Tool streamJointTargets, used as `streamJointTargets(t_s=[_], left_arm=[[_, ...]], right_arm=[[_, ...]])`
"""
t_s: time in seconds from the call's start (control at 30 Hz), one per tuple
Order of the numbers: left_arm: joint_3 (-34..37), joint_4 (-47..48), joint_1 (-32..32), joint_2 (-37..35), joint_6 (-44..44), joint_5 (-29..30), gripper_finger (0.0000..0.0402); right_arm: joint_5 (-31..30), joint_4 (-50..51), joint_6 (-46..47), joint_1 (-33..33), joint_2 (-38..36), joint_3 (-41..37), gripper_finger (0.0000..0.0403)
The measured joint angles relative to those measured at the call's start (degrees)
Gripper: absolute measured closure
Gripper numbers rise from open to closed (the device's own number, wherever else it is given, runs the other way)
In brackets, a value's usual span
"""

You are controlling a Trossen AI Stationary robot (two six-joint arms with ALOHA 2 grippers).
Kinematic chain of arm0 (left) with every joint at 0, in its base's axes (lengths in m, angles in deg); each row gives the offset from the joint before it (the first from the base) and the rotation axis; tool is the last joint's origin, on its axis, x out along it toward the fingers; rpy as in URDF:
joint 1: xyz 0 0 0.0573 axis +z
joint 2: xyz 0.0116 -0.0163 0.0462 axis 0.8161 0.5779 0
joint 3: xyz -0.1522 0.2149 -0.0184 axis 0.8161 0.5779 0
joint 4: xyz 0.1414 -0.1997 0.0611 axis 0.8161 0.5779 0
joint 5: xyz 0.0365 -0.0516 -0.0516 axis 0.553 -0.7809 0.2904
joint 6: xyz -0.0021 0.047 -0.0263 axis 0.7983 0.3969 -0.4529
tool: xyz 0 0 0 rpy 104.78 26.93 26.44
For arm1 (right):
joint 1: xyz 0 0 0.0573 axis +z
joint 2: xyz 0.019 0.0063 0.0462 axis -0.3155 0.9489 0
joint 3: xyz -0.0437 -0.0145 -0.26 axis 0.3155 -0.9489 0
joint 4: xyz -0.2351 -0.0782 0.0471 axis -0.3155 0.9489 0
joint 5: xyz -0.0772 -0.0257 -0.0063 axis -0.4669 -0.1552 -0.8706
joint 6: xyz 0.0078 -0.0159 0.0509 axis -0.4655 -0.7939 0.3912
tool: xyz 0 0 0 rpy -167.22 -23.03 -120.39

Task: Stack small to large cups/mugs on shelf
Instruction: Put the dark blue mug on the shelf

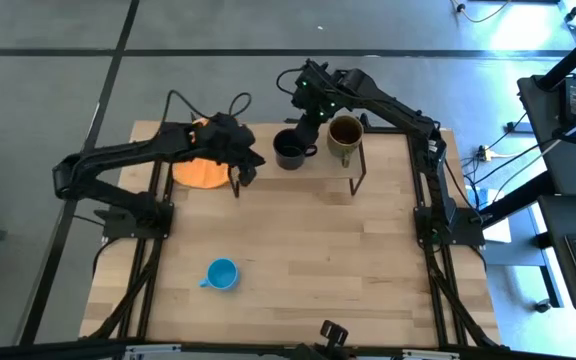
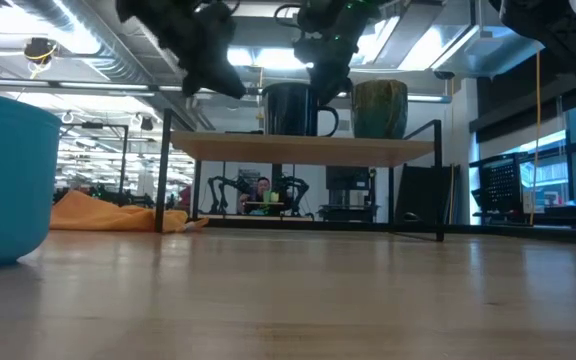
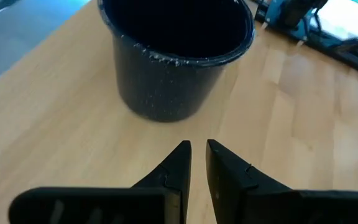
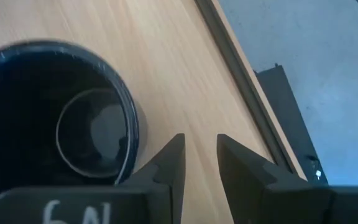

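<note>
**benchwatcher:** Quick rundown of your setup. The black mug (image 1: 290, 150) and the olive-brown mug (image 1: 344, 137) are both up on the shelf (image 2: 303, 149), side by side, black one to the left in the high view. Your light blue mug (image 1: 222, 274) sits alone on the table (image 1: 298, 250), well apart from the shelf, toward the near edge.

**gripnerd:** And your arms?

**benchwatcher:** Your right gripper (image 4: 199, 155) hangs over the shelf board just beside the black mug's rim, fingers (image 4: 170, 163) only a narrow gap apart with nothing between them. Your left gripper (image 3: 197, 155) is at the shelf's left end, pointing at the black mug, fingers (image 3: 178, 163) nearly together and holding nothing. The orange cloth (image 1: 200, 170) lies behind the left arm.
</note>
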Motion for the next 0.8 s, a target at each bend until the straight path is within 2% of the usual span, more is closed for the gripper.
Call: streamJointTargets(t_s=[0.23,0.57,0.8], left_arm=[[-4.2,-1.4,1.0,4.8,2.1,0.8,0.0358],[-4.2,-3.8,3.3,5.5,2.5,0.8,0.0358],[-4.2,-6.7,6.3,5.5,3.7,-0.8,0.0358]], right_arm=[[0.0,3.1,-0.2,0.0,0.0,0.0,0.0309],[4.6,3.6,-1.8,0.4,0.0,0.0,0.0309],[5.1,5.3,-4.2,1.0,0.0,0.0,0.0308]])
